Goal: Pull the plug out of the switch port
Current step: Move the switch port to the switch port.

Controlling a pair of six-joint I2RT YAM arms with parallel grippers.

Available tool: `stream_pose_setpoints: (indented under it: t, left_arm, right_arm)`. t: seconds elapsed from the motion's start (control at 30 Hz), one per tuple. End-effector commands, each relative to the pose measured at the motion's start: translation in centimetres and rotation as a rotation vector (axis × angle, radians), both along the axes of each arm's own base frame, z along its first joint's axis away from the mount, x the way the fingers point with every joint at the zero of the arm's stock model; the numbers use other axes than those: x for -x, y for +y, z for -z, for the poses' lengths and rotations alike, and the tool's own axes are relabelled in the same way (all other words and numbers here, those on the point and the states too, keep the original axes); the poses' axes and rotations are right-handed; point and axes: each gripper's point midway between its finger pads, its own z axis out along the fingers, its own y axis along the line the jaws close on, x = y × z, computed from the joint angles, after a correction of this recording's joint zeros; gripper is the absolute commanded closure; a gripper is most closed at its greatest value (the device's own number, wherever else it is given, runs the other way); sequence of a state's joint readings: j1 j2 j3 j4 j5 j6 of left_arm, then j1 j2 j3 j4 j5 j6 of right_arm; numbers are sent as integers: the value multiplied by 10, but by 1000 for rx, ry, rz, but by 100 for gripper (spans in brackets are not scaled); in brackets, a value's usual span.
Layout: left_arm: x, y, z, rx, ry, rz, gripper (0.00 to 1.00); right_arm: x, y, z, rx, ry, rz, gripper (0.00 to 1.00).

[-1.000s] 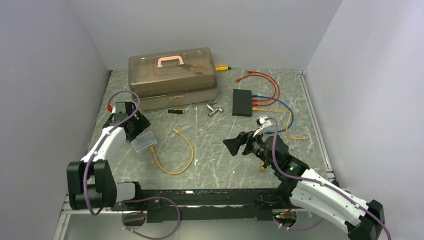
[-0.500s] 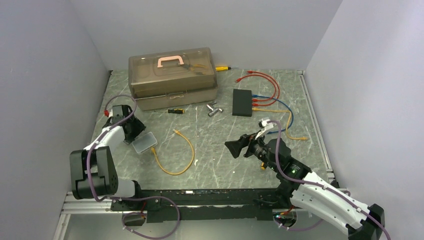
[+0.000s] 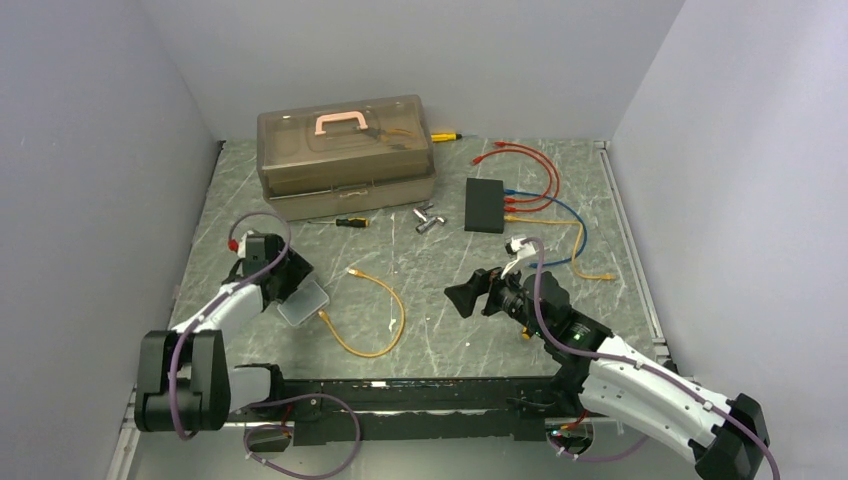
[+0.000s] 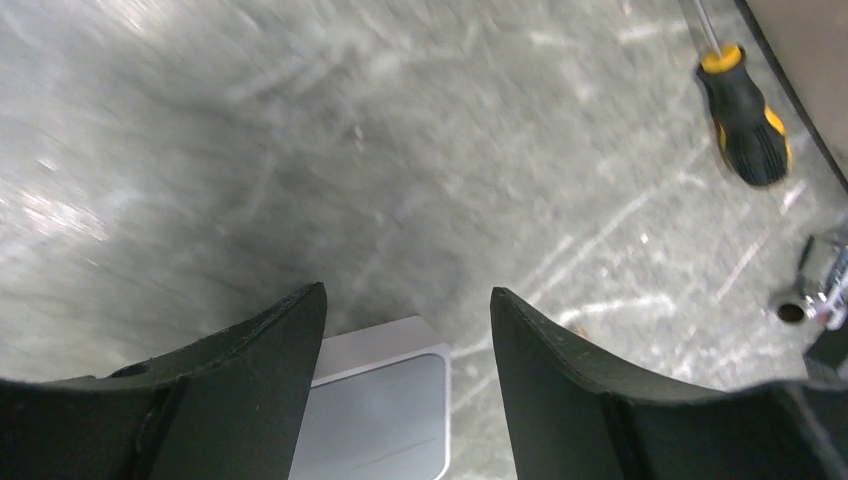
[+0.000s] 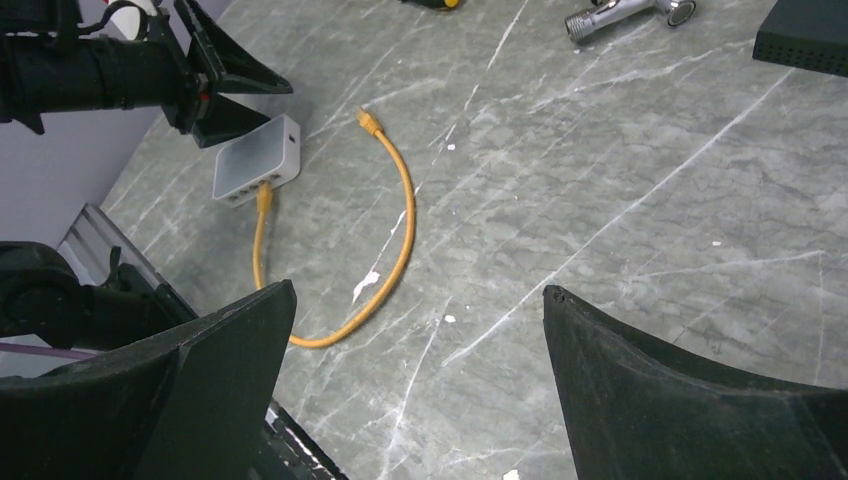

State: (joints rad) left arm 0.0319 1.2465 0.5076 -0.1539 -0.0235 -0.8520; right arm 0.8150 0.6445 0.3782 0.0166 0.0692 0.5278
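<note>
Right gripper [image 5: 415,288] gapes wide, left gripper [image 4: 405,300] parted over silver tin [image 4: 380,400]; grey marbled table [image 3: 440,270], pale walls [image 3: 400,50]; flat black switch [image 3: 485,205] far right, cables [image 3: 515,200] plugged.

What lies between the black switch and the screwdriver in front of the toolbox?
A few small silver metal pieces lie between the screwdriver and the switch; the top view shows it.
</note>
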Motion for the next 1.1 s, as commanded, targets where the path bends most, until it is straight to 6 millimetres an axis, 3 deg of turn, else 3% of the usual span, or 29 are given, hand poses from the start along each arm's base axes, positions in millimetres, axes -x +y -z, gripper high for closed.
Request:
stream_pose_setpoints:
  t: [0.0,0.37,0.5,0.67,0.77,0.87,1.07]
  left_arm:
    - [23,-36,9,97,23,26,31]
    - [29,-105,-6,109,-16,189,31]
    - [26,-101,-25,65,-69,182,30]
    - [16,-86,-88,-31,-215,203,23]
    - [24,-74,-114,-88,-272,216,19]
    - [41,-66,-112,-100,-290,220,17]
    - [70,-65,-71,-29,-257,214,17]
  right_arm:
    - [-4,8,-23,-62,-40,-8,3]
    - [-9,9,-19,-28,-27,6,4]
    - [-12,3,-23,0,-42,32,3]
    - [-15,-3,-31,41,-64,50,3]
    - [-15,-4,-32,55,-74,45,2]
    - [-11,4,-28,60,-73,-11,2]
    - [-1,44,-14,-12,-5,-177,3]
